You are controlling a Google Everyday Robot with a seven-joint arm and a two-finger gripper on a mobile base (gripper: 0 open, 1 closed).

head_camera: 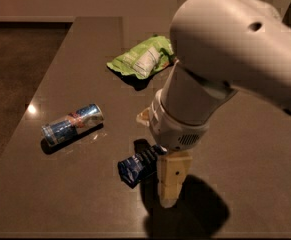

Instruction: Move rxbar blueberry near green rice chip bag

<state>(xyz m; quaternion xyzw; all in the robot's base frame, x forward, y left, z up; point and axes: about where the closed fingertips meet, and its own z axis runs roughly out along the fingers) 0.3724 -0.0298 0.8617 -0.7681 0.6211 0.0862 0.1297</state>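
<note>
Camera view looks down over a dark brown, glossy tabletop (pixel 80 59), with the robot's bulky white arm (pixel 225 59) filling the upper right. The beige end effector (pixel 170 196) hangs from the arm's rounded white wrist and points straight down near the front edge of the tabletop, its tip close to the surface above its own dark shadow. Whether it is wide or narrow cannot be told from this angle, and nothing is seen held in it.

The rxbar blueberry (pixel 136 167), a small flat bar in a dark navy-blue glossy wrapper with pale lettering, lies on the tabletop just to the left of the end effector. Its far right end runs up against the end effector's side, though contact between them cannot be made out.

The green rice chip bag (pixel 142 59), a light lime-green wrinkled foil bag with a white label panel, lies farther back on the tabletop, well apart from the bar and partly cut off on its right by the arm.

A blue-and-silver cylindrical drink can (pixel 73 124) lies on its side to the left, apart from both bar and bag. A dark floor (pixel 15 74) shows beyond the tabletop's left edge.
</note>
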